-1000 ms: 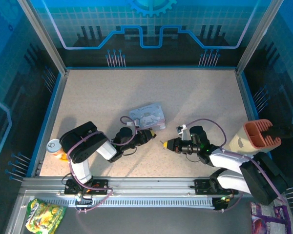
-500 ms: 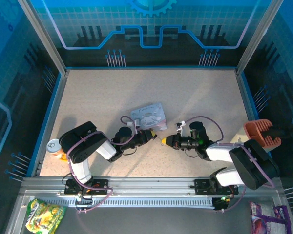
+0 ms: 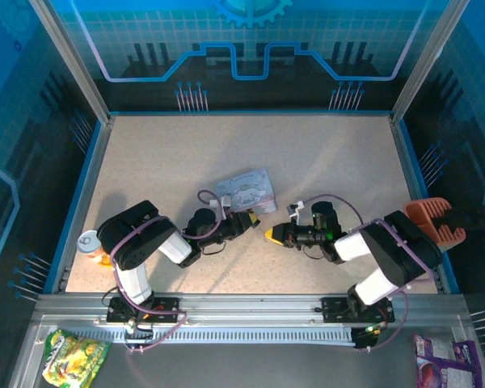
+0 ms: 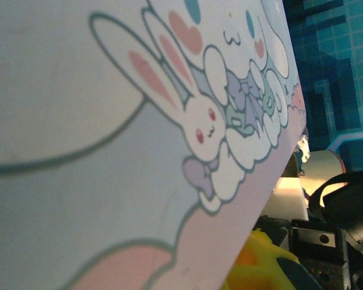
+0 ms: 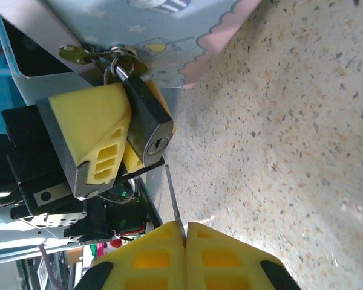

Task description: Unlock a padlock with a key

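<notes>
the left gripper [image 3: 244,221] is clamped on the dark padlock [image 5: 146,121], whose shackle sits at the edge of the pale tin [image 4: 78,121] with a cartoon rabbit. just beside its keyhole end is the thin key [image 5: 173,196], pinched in the right gripper [image 5: 186,232] above the speckled table [image 5: 278,121].

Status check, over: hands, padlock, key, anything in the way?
Left hand shut on padlock, keyhole facing key. Right hand shut on key, tip short of keyhole, not yet in. Padlock hangs off tin; nothing between tip and keyhole.
</notes>
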Robot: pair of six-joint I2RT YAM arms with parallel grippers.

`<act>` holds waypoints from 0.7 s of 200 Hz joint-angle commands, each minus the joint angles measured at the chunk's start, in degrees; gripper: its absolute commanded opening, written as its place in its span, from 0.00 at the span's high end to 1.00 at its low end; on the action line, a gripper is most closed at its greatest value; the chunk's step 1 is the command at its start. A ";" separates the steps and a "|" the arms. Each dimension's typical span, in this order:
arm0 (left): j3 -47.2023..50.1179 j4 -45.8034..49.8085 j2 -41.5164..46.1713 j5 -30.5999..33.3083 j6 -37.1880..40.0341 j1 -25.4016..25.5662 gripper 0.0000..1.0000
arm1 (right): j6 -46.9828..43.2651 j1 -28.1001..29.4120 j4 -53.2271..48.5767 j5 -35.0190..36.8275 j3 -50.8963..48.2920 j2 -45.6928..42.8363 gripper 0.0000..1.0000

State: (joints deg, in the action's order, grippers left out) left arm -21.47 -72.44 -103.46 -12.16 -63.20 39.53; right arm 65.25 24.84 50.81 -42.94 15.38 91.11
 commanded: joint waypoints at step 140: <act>-0.57 -5.68 -0.55 -2.80 -2.88 -1.19 0.91 | 12.10 -2.31 30.64 -3.86 -2.12 13.44 1.00</act>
State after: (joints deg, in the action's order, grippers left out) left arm -21.47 -73.69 -103.48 -12.97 -64.62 38.72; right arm 76.77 23.18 78.02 -45.54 12.95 103.31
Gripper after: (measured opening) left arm 0.129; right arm 0.047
